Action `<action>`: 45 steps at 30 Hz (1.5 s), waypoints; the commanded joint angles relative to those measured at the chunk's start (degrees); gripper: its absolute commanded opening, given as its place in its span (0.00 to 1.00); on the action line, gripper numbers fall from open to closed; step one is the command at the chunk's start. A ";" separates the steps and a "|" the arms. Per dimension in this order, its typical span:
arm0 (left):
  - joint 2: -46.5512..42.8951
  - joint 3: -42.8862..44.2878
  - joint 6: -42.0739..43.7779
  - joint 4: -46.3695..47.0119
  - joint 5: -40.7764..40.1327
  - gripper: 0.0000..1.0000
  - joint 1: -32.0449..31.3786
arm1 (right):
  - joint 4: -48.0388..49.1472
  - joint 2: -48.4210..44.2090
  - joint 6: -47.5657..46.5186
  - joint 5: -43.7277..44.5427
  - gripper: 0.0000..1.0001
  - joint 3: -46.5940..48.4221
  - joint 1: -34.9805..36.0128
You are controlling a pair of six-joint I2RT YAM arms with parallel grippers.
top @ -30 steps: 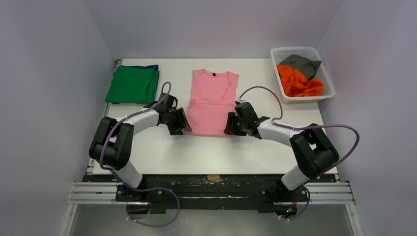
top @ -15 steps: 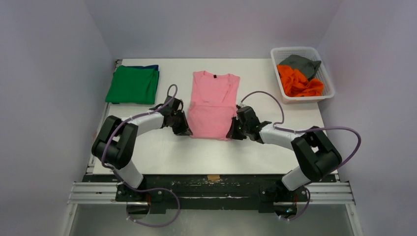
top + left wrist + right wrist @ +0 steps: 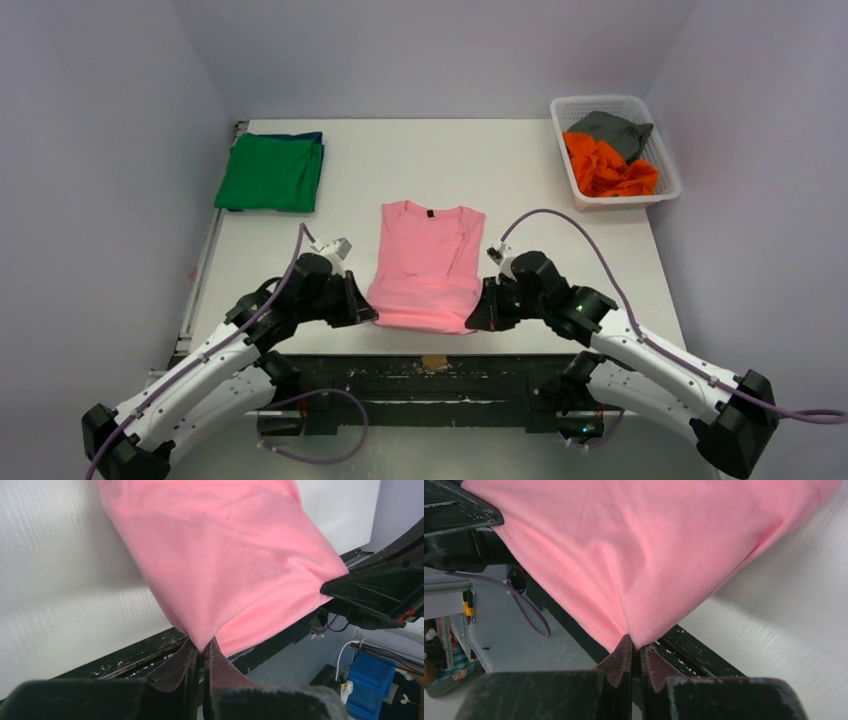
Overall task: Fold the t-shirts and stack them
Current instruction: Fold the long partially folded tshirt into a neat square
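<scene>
At the near edge of the table (image 3: 520, 190), the left gripper (image 3: 202, 648) is clamped on the near left corner of the light pink t-shirt (image 3: 428, 262), its two dark fingers pressed together with a pinch of cloth between them. The right gripper (image 3: 636, 648) is clamped the same way on the near right corner. Both wrist views show the hem drawn taut between the two pinched corners and held up off the surface, above the black rail that runs along the table's front. The rest of the pink shirt lies flat on the white tabletop, centred between the arms, sleeves folded in, its neckline with a small dark label pointing to the far side. Further back at the left, well apart from it, a folded green t-shirt (image 3: 270, 172) rests on top of a dark blue t-shirt (image 3: 303, 137), of which only a far strip shows. At the far right corner stands a white mesh basket (image 3: 600, 101) holding a crumpled orange t-shirt (image 3: 605, 166) and, behind it, a grey t-shirt (image 3: 615, 130)
</scene>
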 commanded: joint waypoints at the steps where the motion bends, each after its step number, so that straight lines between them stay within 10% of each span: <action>1: -1.96 4.94 0.11 -1.53 -3.83 0.00 -0.13 | -6.21 0.07 -1.08 2.69 0.00 7.78 -0.62; 24: 51.92 47.20 13.26 0.55 -3.37 0.00 19.43 | 14.70 37.74 -7.80 -2.81 0.00 28.63 -29.62; 27: 59.87 53.27 14.18 -0.37 -3.88 0.05 20.22 | 14.66 47.12 -9.26 -3.05 0.18 34.74 -31.21; 29: 65.54 58.89 14.74 -3.31 -2.39 0.15 21.10 | 13.73 52.96 -9.66 -2.81 0.45 39.93 -31.78; 31: 69.84 64.52 15.15 -6.71 -1.03 0.50 21.70 | 9.33 57.84 -11.04 0.64 0.80 46.08 -31.81; 34: 69.96 65.94 15.86 -7.95 -1.03 0.98 21.76 | 4.93 57.98 -11.83 5.19 0.85 49.98 -31.81; 45: 63.01 51.37 16.87 -1.01 -0.57 1.00 21.76 | 14.80 47.61 -23.59 0.50 0.85 39.66 -27.52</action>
